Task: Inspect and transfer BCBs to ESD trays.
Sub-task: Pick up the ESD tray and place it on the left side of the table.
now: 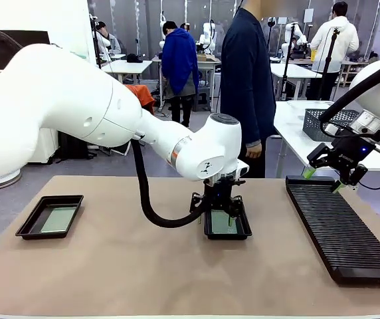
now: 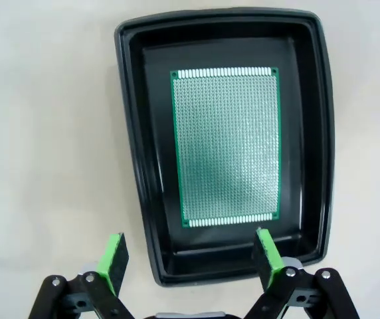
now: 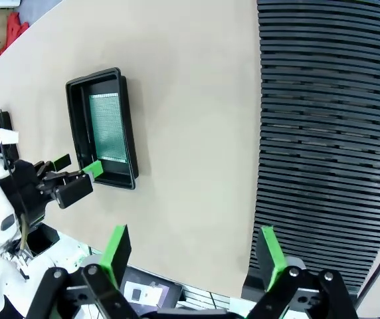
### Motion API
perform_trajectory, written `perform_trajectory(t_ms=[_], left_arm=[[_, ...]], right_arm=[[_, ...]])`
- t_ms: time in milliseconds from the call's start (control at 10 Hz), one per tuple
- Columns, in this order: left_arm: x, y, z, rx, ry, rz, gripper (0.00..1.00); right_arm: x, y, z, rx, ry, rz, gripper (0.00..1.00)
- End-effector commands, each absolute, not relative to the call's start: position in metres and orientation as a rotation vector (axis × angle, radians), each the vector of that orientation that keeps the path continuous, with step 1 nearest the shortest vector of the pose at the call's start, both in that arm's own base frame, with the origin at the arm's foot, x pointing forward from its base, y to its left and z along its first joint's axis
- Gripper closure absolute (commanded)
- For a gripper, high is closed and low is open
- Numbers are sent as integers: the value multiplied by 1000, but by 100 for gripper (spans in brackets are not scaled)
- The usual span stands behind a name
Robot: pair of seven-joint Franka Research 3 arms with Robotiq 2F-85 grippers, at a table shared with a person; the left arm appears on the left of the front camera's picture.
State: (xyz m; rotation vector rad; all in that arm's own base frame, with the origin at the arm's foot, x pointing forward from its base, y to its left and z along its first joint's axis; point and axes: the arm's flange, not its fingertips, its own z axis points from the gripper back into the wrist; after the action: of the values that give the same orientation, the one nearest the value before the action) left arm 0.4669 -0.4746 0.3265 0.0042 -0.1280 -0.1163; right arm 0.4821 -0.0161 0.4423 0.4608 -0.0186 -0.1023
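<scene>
In the front view two black ESD trays lie on the table, one at the left [image 1: 27,226] and one in the middle [image 1: 243,229]. Each holds a pale-green BCB [image 1: 58,219] [image 1: 224,223]. My left gripper [image 1: 222,209] hangs open just above the middle tray's near end, holding nothing. The left wrist view looks straight down on that tray [image 2: 129,133] and its board [image 2: 226,146], which lies flat inside, with the open left gripper [image 2: 190,259] over the near rim. My right gripper [image 1: 323,179] is open and empty above the rack's near end.
A long black ribbed rack [image 1: 343,226] [image 3: 329,133] lies along the table's right side, its slots bare. A grey mesh basket [image 1: 329,123] sits on the white table behind it. A person in dark clothes [image 1: 246,80] stands at the far edge.
</scene>
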Motion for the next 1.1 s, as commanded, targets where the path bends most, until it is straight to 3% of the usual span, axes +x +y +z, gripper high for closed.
perform_trajectory(t_ms=[0,1000], left_arm=[[473,-472,325,25,-144,-86,0],[518,-453,318,30,-112,-31,0]], right_arm=[[480,-14,442,455,-34,-128,0],[480,-14,442,455,-34,-128,0]])
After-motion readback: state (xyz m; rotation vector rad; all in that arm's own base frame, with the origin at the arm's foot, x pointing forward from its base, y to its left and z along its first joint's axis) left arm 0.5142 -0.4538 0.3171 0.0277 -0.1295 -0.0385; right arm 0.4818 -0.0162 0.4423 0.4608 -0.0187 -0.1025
